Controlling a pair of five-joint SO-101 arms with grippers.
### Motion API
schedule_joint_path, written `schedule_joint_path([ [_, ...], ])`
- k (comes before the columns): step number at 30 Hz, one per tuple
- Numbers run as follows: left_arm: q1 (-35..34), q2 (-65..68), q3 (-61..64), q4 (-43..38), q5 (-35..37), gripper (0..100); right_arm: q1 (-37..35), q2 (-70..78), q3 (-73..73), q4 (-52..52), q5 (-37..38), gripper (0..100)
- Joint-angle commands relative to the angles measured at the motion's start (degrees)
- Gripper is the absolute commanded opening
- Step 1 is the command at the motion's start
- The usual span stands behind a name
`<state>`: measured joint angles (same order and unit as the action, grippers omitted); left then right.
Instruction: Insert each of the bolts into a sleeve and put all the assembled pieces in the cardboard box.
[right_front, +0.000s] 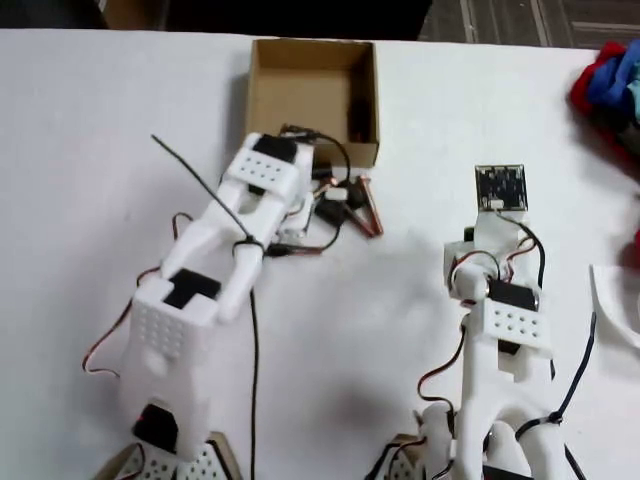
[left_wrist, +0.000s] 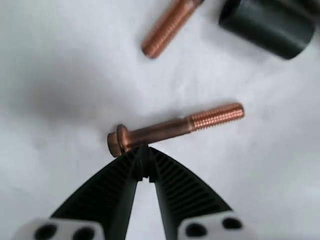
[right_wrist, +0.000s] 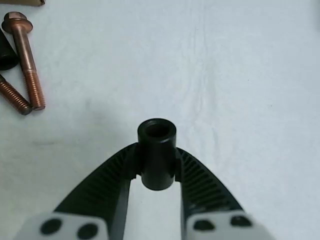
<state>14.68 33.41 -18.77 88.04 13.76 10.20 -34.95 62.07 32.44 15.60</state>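
Ribbed black fingers (left_wrist: 115, 190) of the left gripper (left_wrist: 144, 165) are the closest thing in the left wrist view. They are pressed together with nothing between them. Just ahead of the jaw tips, perhaps touching them, a copper bolt (left_wrist: 175, 127) lies flat on the white table (left_wrist: 60, 75), across the line of the jaws, with its head end nearest the tips. I think the gripper is placed there to take this bolt by the shank, but the jaws must open first. Well beyond the jaws lie a second bolt (left_wrist: 169, 29) and a spare sleeve (left_wrist: 267, 25), black and on its side.

In the right wrist view the right gripper (right_wrist: 157, 165) clamps an upright sleeve (right_wrist: 157, 150) between its jaws, the open bore turned away from the fingers. It seems to be held so as a socket, leaving the free end ready to receive a bolt. Both bolts lie well off to one side of these jaws.

From above, the left arm (right_front: 255, 185) stretches toward the cardboard box (right_front: 262, 95), its jaws by the bolts just in front of the box wall. The right arm (right_front: 505, 320) stands well apart. Whether any finished piece is inside the box, I cannot tell.
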Motion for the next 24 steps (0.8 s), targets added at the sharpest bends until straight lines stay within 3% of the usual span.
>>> schedule_joint_path([
  [1, -0.70, -0.18, -3.82, 0.53, 6.15, 9, 0.40, -2.95, -2.64, -1.10, -0.26, 2.2],
  [6, -0.26, -0.18, -4.00, 2.81, 16.26, 20, 0.40, -2.95, -2.64, -1.10, -0.26, 2.2],
  [13, 1.85, -0.09, -5.32, 8.53, 17.32, 21, 0.40, -2.95, -2.64, -1.10, -0.26, 2.2],
  [19, 0.18, 0.00, -6.29, 6.95, 32.62, 21, 0.40, -2.95, -2.64, -1.10, -0.26, 2.2],
  [24, 0.70, 0.09, -6.02, 7.12, 34.02, 21, 0.40, -2.95, -2.64, -1.10, -0.26, 2.2],
])
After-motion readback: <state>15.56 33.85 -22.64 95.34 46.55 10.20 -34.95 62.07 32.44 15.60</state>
